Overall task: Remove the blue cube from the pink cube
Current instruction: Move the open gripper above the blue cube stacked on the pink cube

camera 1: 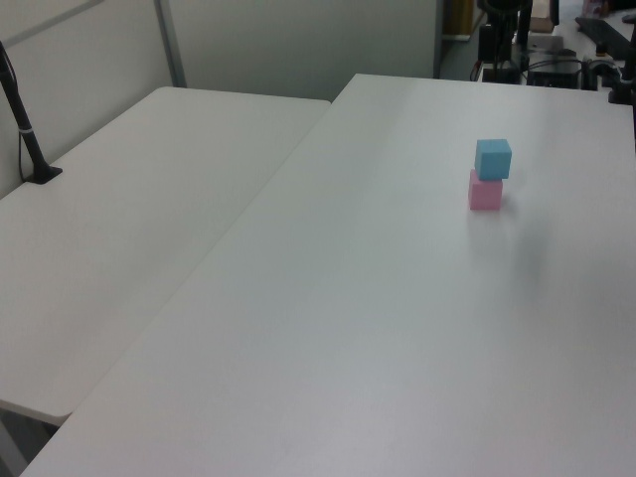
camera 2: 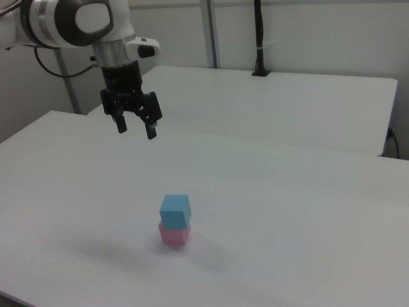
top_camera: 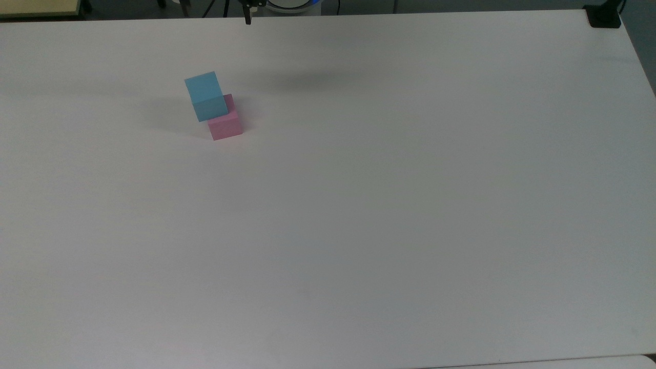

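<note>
The blue cube [camera 2: 175, 211] sits slightly askew atop the pink cube [camera 2: 173, 235] on the white bench [camera 2: 307, 211], untouched, while the pincer [camera 2: 135, 130] hangs high above, fingers spread and empty, presumably poised to descend.
</note>
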Controlling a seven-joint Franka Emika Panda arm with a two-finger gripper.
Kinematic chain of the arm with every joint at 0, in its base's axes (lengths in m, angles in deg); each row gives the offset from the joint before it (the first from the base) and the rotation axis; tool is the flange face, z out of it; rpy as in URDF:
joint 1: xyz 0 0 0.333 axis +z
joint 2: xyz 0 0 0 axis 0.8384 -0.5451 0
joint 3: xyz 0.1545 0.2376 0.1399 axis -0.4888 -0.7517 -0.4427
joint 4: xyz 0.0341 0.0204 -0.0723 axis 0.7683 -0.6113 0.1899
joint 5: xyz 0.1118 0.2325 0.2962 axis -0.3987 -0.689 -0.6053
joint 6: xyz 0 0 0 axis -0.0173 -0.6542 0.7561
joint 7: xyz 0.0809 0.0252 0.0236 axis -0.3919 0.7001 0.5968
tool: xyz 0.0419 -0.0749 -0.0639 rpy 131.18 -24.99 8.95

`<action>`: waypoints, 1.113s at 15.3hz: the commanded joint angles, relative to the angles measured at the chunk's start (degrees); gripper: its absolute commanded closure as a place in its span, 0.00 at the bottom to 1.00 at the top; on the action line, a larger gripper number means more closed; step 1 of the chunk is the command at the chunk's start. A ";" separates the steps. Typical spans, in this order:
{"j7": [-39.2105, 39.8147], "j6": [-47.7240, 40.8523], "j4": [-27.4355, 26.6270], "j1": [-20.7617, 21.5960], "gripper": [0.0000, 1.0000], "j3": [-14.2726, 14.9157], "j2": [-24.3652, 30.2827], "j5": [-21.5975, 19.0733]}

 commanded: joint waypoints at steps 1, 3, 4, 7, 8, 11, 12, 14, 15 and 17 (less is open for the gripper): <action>8.89 -0.25 0.17 -1.22 0.00 1.38 -1.34 -1.43; 8.97 -0.33 0.16 -1.39 0.00 1.49 -1.26 -1.44; 8.97 -0.07 0.51 -1.49 0.00 1.48 -1.43 -1.44; 8.97 -0.33 0.87 -1.22 0.00 1.40 -1.61 -1.44; 8.97 -0.33 0.87 -1.14 0.00 1.31 -1.70 -1.44; 9.14 -0.06 0.69 -1.31 0.00 1.14 -1.79 -1.44; 9.14 0.20 0.60 -1.66 0.00 0.79 -1.87 -1.44; 10.02 1.25 0.17 -2.79 0.00 0.34 -3.27 -1.36; 10.63 2.12 -0.18 -3.85 0.00 -0.44 -3.80 -1.35; 14.05 5.28 -1.85 -6.40 0.00 -1.50 -4.16 -1.00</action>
